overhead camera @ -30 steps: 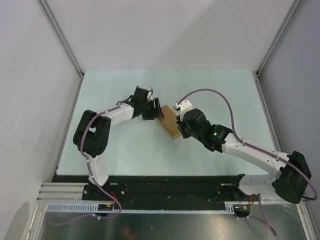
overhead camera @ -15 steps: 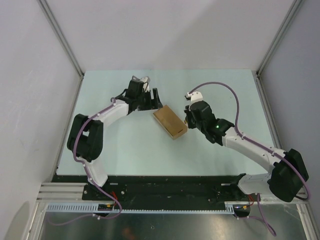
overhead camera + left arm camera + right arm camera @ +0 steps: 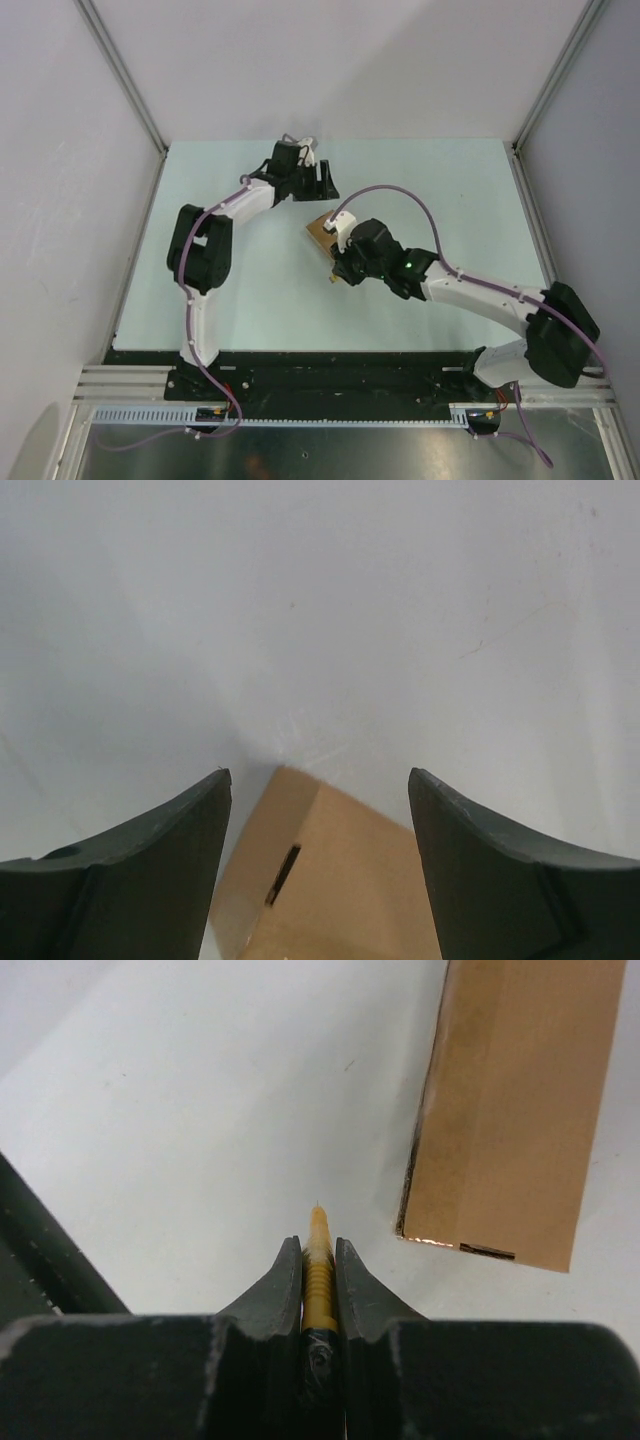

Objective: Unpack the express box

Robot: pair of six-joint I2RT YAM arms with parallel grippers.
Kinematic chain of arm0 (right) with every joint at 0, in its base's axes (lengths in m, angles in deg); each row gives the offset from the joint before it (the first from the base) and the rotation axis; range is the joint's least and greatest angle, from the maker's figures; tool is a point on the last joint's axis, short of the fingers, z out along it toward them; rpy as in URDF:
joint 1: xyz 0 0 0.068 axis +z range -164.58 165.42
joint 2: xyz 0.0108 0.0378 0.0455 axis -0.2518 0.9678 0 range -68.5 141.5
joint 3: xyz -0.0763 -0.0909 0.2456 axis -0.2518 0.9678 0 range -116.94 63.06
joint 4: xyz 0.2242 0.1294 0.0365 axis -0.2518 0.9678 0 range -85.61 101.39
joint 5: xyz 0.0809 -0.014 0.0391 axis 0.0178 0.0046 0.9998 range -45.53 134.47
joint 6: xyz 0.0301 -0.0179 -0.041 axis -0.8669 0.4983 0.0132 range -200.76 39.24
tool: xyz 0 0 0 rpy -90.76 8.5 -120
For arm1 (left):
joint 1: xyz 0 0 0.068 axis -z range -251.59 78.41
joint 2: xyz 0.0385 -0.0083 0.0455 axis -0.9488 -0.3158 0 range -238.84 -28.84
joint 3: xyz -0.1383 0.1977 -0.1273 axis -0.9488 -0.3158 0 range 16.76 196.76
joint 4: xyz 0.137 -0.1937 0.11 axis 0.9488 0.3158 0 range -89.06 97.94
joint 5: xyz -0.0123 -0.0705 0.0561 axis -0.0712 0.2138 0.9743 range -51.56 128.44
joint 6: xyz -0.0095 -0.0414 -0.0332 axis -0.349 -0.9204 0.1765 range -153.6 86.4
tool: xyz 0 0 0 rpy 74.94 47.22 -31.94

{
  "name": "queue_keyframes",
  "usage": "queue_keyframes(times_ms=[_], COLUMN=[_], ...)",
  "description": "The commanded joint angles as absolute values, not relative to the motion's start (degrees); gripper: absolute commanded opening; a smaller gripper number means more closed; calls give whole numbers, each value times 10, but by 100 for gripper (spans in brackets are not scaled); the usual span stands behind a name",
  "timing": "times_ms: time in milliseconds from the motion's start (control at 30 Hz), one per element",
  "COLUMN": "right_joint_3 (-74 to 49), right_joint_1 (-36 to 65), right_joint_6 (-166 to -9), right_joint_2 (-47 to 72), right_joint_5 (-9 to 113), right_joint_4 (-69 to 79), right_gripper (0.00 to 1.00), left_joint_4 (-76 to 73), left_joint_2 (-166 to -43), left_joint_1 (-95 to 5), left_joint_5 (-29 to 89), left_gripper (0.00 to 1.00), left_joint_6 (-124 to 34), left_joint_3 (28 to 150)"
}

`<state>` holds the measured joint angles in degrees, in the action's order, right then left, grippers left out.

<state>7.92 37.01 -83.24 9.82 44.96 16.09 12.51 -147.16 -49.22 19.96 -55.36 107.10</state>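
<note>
The express box (image 3: pixel 319 231) is a tan cardboard carton lying flat mid-table, partly covered by my right arm. It shows closed in the right wrist view, where the express box (image 3: pixel 515 1100) lies ahead and to the right. My right gripper (image 3: pixel 336 272) hovers at its near-left corner, shut on a slim yellow utility knife (image 3: pixel 318 1255) whose tip points forward past the fingers. My left gripper (image 3: pixel 324 180) is behind the box and apart from it, open, with nothing between its fingers (image 3: pixel 170 850); one corner of the express box (image 3: pixel 335 880) shows below them.
The pale green table (image 3: pixel 250 270) is enclosed by white walls with metal posts (image 3: pixel 125 75) at the back corners. A black rail (image 3: pixel 330 365) carrying both arm bases runs along the near edge.
My left gripper has let go of the box's far end and drawn back toward the rear of the table. My right arm has swung left, carrying the knife to the box's near-left corner.
</note>
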Motion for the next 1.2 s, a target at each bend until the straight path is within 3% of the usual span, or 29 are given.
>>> queue_keyframes(times_ms=[0,367,567,800,1167], right_joint_3=[79,83,101,116,123], right_joint_1=[374,375,351,297,242], right_joint_6=[-824,-843,-847,-837,-858], right_joint_2=[152,180,161,137,160], right_joint_5=[418,300,266,260,245], right_joint_4=[115,108,112,112,55], right_gripper=[0,0,0,0,0], left_joint_4=[97,88,88,88,88], left_joint_2=[-1507,-1594,-1551,-1455,-1348], left_joint_1=[-486,-451,-446,-448,-447], left_joint_5=[128,73,81,108,106], left_gripper=[76,73,65,64,63], left_joint_6=[-534,-572,-565,-552,-570], left_joint_3=[1146,1211,1120,980,856])
